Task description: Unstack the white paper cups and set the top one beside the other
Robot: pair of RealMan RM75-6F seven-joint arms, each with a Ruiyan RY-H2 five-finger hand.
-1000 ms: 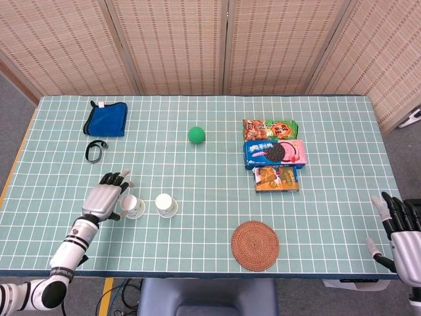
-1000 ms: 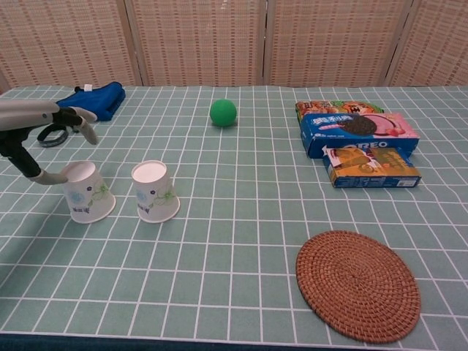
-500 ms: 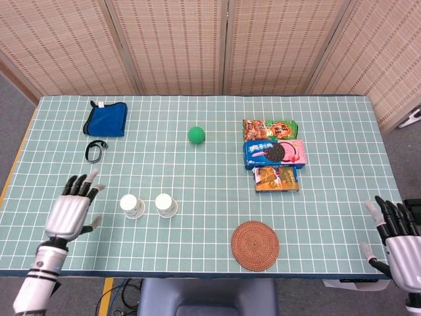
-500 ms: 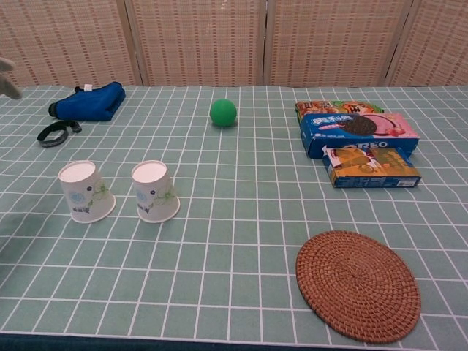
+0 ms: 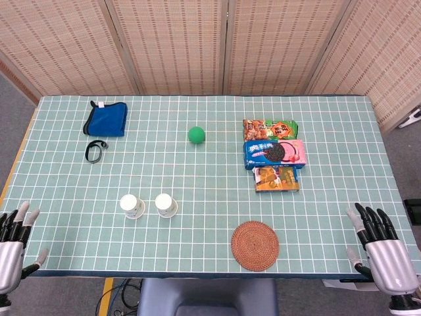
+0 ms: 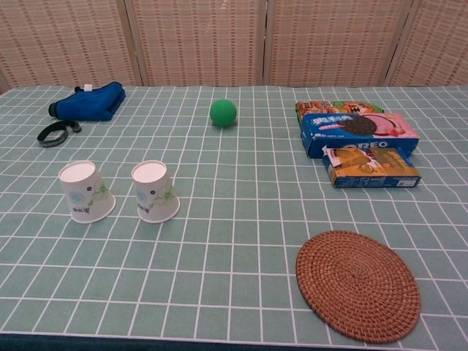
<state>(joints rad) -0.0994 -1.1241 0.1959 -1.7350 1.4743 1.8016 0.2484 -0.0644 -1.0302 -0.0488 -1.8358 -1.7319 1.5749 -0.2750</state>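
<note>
Having left the cups (image 5: 148, 205), the left hand withdrew to the near edge, fingers spread.

Behind the table (image 5: 329, 210), a folding screen (image 5: 197, 46) of woven reed panels in pale tan, split by slim light wooden posts, spanning the whole back and angling forward at both ends. Covering the table, a teal cloth with a white grid, edged in a darker band along the near side. Grey floor (image 5: 16, 105) to the left and right of the table. Below the near edge, a grey-blue chair back (image 5: 197, 296). Even, soft lighting, with only faint shadows.
</note>
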